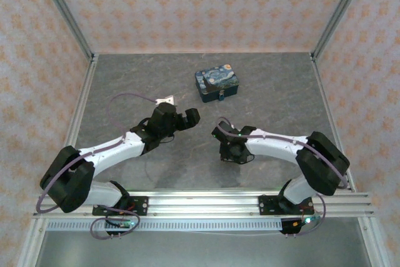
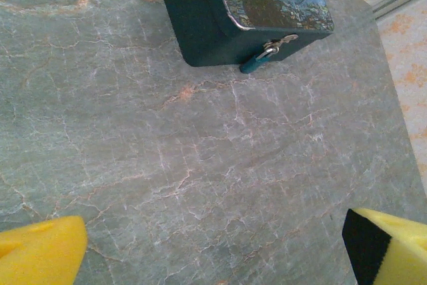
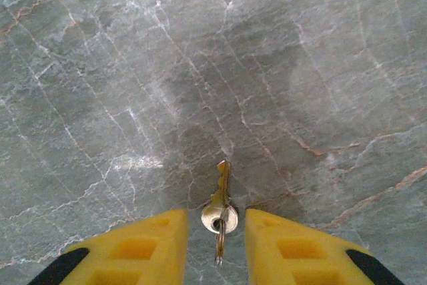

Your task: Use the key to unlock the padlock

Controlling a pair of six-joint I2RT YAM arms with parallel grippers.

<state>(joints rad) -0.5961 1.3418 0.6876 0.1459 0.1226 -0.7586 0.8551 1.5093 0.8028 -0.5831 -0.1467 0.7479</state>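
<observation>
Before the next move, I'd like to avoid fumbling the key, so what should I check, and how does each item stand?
1. Key centred between the right gripper fingers: ok.
2. Firm grip on the key: cannot tell; slim gaps seem to flank its head.
3. Padlock located: ok, it hangs at the tin's front clasp.
4. Left gripper open and empty, free to steady the padlock: ok.
5. Keyhole facing the key: cannot tell, too small to see.
</observation>
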